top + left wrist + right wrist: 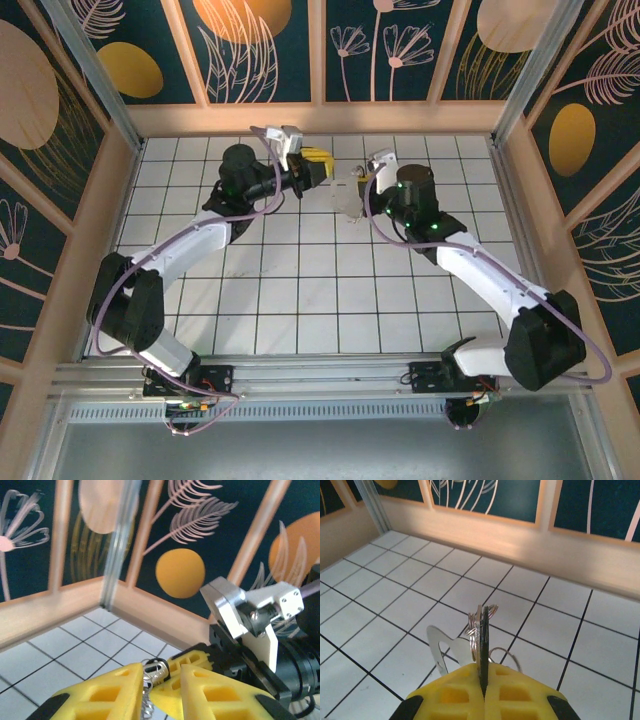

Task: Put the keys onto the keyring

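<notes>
My right gripper [484,667] [358,186] is shut on a dark-headed key [483,630], held edge-on and upright above the tiles. Thin wire rings [473,630] cling to the key's left side, and a pale flat loop of the keyring fob [440,645] [345,198] hangs to the left. My left gripper [157,675] [318,166] meets it at the back of the table. Its yellow fingers [105,692] are partly open and empty, short of a small silvery barrel with wire coils [159,670]. The right gripper's yellow fingertips [197,660] sit just behind that barrel. How barrel and rings join is hidden.
Both arms reach over the white tiled floor [300,290] toward the back wooden wall [320,118]. The right arm's wrist block [245,610] stands close on the right of the left gripper. Wooden side walls [115,200] border the floor.
</notes>
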Controlling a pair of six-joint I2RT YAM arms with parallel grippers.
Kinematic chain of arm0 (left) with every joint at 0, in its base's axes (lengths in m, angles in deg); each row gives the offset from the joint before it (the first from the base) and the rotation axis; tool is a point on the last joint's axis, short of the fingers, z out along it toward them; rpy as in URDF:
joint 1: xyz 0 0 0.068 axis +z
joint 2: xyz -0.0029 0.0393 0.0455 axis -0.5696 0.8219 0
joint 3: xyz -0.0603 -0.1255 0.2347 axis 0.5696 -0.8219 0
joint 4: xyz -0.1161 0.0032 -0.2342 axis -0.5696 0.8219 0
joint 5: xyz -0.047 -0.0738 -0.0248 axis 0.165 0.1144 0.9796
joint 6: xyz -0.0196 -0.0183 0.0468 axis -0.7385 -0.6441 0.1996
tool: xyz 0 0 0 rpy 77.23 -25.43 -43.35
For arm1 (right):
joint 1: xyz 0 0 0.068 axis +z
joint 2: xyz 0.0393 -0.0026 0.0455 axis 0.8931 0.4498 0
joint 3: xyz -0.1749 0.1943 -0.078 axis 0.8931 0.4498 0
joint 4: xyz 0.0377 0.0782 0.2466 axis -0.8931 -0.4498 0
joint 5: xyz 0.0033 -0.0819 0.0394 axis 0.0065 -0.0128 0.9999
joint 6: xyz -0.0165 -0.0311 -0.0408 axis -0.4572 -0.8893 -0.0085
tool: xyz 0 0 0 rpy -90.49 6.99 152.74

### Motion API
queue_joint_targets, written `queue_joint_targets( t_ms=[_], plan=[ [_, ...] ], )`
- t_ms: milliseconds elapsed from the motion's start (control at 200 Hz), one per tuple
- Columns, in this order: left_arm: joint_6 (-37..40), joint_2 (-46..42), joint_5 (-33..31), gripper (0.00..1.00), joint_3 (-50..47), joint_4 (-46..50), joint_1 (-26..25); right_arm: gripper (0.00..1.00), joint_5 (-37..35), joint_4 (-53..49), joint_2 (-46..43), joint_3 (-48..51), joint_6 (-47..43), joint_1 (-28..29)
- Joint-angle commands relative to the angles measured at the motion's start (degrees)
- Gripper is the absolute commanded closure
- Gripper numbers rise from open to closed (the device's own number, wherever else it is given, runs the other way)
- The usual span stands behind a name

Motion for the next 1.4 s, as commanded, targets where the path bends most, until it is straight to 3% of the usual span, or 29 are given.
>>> queue_joint_targets(
  t_ms=[0, 210, 636, 801, 1086, 1396],
  plan=[
    [-1.51, -3.66, -7.76, 0.72, -2.71, -4.01, 1.08, 1.0, 1.41, 2.45, 2.83, -3.2, 0.44, -0.43],
    [-2.9, -8.07, -16.93, 0.69, -7.59, -4.87, 3.45, 1.0, 3.4, 4.24, 11.58, -8.63, 0.37, -0.52],
    [-1.84, -10.8, -17.48, 0.65, -9.03, -2.13, 5.72, 1.0, 5.54, 1.33, 34.56, -28.86, 1.51, -2.88],
    [-1.88, -10.46, -16.98, 0.65, -8.82, -1.97, 5.72, 1.0, 5.38, 5.01, 36.01, -22.42, 4.31, -3.68],
    [-3.86, -8.38, -14.85, 0.65, -8.98, -3.34, 5.71, 1.0, 6.04, 13.18, 30.04, -5.55, 9.86, -3.25],
    [-4.17, -7.99, -13.71, 0.64, -9.03, -2.81, 5.73, 1.0, 6.0, 13.52, 28.71, 0.37, 12.29, -2.01]
  ],
)
